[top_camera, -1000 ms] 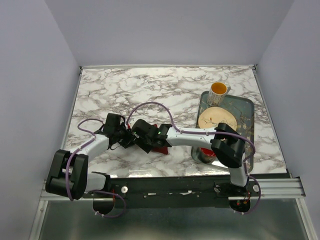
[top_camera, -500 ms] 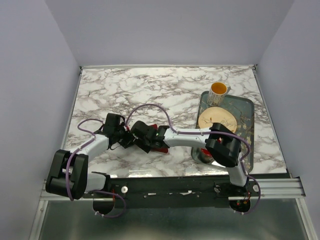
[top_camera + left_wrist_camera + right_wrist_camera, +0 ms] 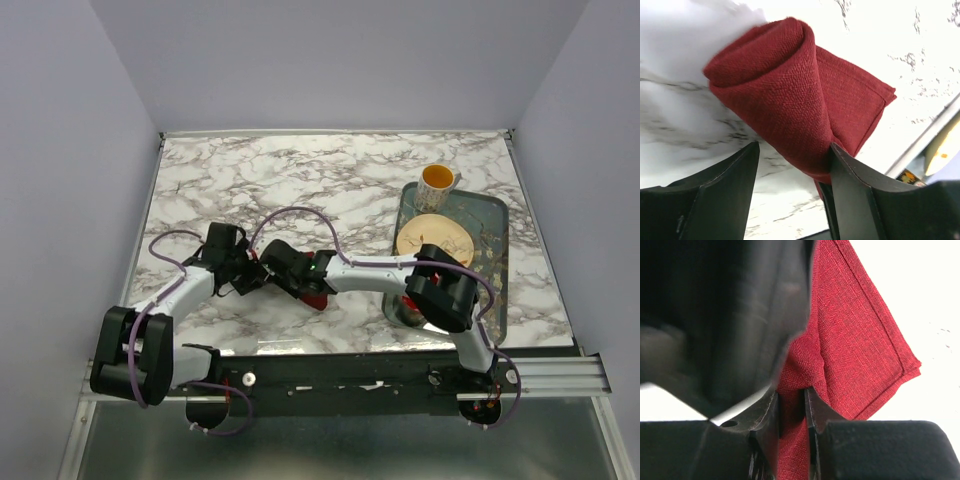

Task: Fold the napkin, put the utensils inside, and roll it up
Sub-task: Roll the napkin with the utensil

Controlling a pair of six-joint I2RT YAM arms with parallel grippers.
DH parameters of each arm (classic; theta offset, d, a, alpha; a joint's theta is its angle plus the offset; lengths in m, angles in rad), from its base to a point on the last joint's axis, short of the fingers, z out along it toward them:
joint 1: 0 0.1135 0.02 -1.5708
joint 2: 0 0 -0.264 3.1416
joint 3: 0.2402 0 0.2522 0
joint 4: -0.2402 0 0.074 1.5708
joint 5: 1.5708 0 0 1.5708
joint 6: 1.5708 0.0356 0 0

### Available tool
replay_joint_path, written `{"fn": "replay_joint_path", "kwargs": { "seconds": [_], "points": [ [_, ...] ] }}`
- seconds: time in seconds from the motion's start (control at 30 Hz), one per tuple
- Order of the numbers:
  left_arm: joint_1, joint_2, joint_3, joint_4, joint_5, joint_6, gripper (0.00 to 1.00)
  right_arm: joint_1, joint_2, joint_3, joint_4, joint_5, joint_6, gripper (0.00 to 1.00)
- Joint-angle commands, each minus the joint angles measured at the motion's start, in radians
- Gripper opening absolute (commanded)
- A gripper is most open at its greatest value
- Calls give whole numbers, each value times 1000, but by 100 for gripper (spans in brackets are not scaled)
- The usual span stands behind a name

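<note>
The dark red napkin lies on the marble table as a thick roll with a flat tail spreading beyond it. My left gripper is open around the roll's near end. Its right finger touches the cloth and its left finger stands apart. My right gripper is shut on a pinched fold of the napkin. From above, the left gripper and right gripper meet over the napkin, which they mostly cover. The utensils are hidden.
A metal tray at the right holds a tan plate and a yellow-lined mug. The right arm's elbow hangs over the tray's near end. The table's front edge runs close in front of the napkin.
My right gripper has closed onto a fold of the napkin. My left gripper has opened wider. The left gripper and the napkin have shifted slightly to the left.
</note>
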State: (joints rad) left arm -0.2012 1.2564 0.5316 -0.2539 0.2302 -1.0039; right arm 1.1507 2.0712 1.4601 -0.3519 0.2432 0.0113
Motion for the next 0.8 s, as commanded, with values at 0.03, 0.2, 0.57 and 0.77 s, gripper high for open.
{"fn": "replay_joint_path", "kwargs": {
  "seconds": [0.03,0.2,0.57,0.77],
  "points": [
    [48,-60,33,-131,-60,108,66,-81,-2,-14,-25,-295,84,21],
    [54,-104,50,-145,-65,114,66,-163,-11,-58,27,-508,124,24],
    [33,-117,91,-120,-23,90,66,-296,66,-61,68,-900,180,27],
    [-30,-74,104,-82,-14,53,66,-336,104,-81,116,-1041,213,29]
  ]
}}
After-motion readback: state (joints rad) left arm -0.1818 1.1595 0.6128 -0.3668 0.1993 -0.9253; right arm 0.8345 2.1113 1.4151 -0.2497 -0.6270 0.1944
